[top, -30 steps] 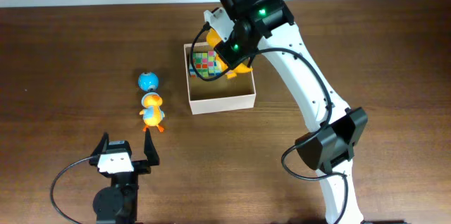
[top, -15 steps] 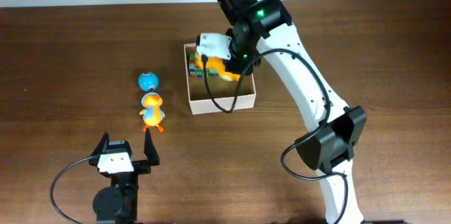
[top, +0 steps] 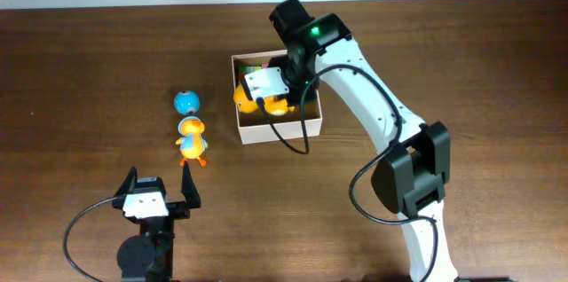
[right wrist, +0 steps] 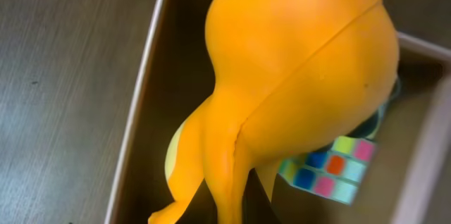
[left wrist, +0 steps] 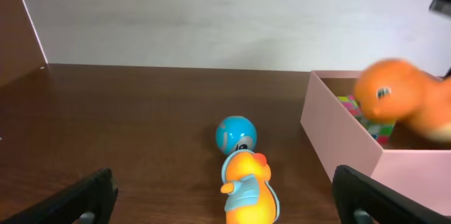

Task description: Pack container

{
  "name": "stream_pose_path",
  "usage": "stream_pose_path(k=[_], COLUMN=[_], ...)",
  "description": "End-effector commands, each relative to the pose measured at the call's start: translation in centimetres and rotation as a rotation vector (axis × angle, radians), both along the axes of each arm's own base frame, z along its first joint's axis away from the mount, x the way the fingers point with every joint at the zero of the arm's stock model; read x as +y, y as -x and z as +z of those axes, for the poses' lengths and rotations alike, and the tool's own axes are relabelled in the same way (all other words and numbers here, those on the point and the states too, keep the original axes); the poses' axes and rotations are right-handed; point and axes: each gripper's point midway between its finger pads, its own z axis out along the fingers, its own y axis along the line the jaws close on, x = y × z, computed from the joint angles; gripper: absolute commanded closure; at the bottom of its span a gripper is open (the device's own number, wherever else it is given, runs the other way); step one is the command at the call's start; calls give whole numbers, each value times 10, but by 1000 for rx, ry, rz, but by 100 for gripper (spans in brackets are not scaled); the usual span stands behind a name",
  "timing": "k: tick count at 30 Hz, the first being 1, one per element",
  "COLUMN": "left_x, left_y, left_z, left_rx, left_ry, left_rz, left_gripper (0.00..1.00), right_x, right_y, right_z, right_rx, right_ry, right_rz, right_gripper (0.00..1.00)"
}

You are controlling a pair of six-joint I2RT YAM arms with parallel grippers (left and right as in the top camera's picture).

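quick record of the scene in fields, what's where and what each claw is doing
container: white-walled open box on the table
right claw: shut on the orange toy, holding it over the container
left claw: open, empty
colour cube: inside the container, under the orange toy
blue ball: on the table, left of the container
duck toy: between the blue ball and the left claw

Container [top: 280, 130] — square, white walls, open-top, upright.
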Motion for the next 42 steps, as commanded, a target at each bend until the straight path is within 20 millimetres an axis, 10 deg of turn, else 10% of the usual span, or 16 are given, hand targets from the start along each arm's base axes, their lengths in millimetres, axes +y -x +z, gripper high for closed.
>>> stream_pose_path(k=[1,5,6,7,8,18,25,32,42], left_x=[0,0,0,0,0,0,0,0,0], left_y=[0,0,0,0,0,0,0,0,0], left_z=[0,0,0,0,0,0,0,0,0], left_rx=[-4,-4,-4,-4,-4,-4,-4,-3,-4], left_ry=[-13,-13,-13,-13,-13,-13,-13,-13,-13], left_rz=[-2,-2,-2,-2,-2,-2,-2,-2,-2], left_gripper=[1,1,1,1,1,1,1,1,1], right_x=[1,0,0,0,-1,-1,-12,-109,-283], right_y=[7,9,9,9,9,1,-40,-97,-88], right_z=[-12,-12,-12,-12,-12,-1,85,162,161], right_rx=[38,47,46,46,44,19,-108,-116,118], right_ry=[-8,-4,-4,-4,0,0,-117,-340,-436], right_rz=[29,29,29,28,28,-32,-398,-1290,-1953], right_gripper=[96,93,67,14,1,1,1,1,1])
